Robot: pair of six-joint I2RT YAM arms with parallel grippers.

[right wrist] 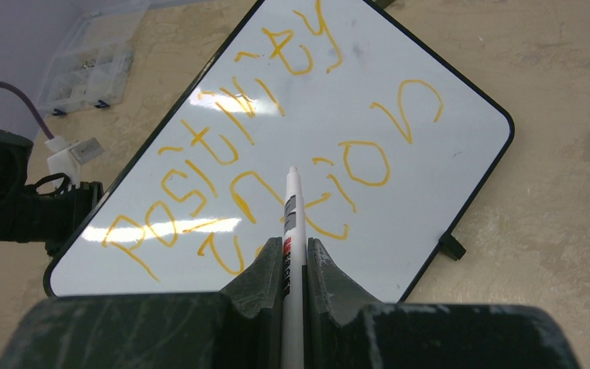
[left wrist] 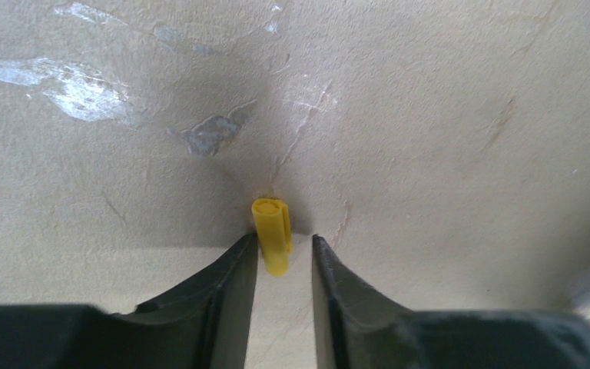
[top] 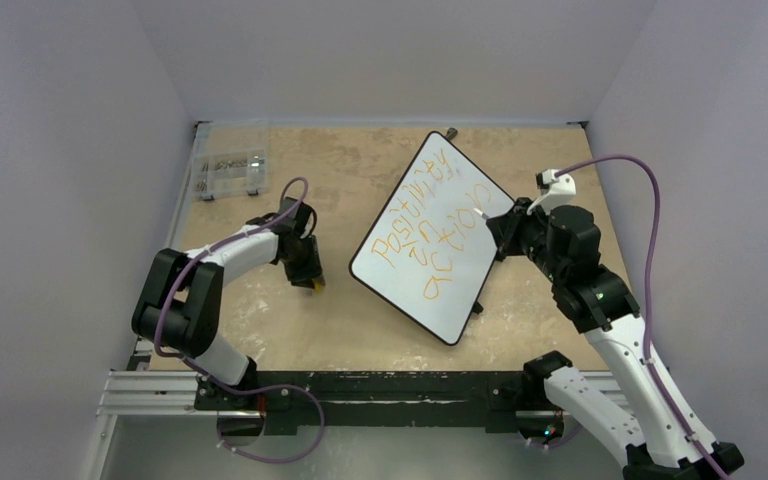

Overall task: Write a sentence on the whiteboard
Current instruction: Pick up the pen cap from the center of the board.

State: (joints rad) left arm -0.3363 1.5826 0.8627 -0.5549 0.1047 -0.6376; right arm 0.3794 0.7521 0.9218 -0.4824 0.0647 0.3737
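The whiteboard (top: 463, 292) lies tilted on the table, right of middle, with the orange-yellow sentence (top: 426, 228) in three lines on it. My right gripper (top: 496, 222) is at the board's right edge, shut on a white marker (right wrist: 291, 219) whose tip points over the lettering (right wrist: 276, 146) on the whiteboard (right wrist: 438, 146). My left gripper (top: 309, 277) is low over the table to the left of the board. Its jaws stand open around a small yellow marker cap (left wrist: 272, 231); the cap touches the left finger (left wrist: 230, 284) and there is a gap to the right one.
A clear plastic compartment box (top: 228, 172) stands at the back left and also shows in the right wrist view (right wrist: 92, 65). The board's small black foot (right wrist: 449, 246) sticks out at its near right edge. Walls enclose the table on three sides.
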